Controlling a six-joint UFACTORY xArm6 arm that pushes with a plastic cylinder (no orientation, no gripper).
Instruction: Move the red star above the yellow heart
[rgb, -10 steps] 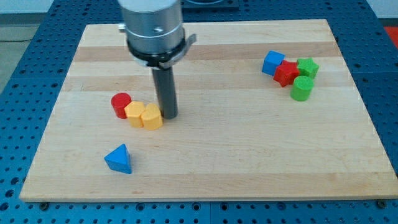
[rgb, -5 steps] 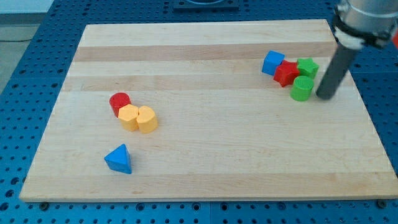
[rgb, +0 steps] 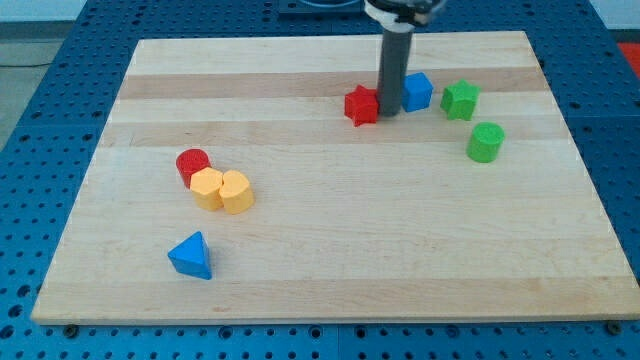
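Note:
The red star (rgb: 361, 105) lies on the wooden board (rgb: 330, 250) right of centre near the view's top. My tip (rgb: 388, 112) touches its right side, between it and the blue cube (rgb: 416, 92). The yellow heart (rgb: 236, 192) sits at the view's left, touching a yellow hexagon block (rgb: 207, 187) and close to a red cylinder (rgb: 193, 164). The red star is far to the right of and above the yellow heart.
A green star (rgb: 460, 100) and a green cylinder (rgb: 485, 142) lie at the view's right. A blue triangle block (rgb: 191, 256) lies at the lower left.
My tip swung from the right side of the right-hand cluster to the star's right. The red star slid left; the blue cube and green star shifted left too.

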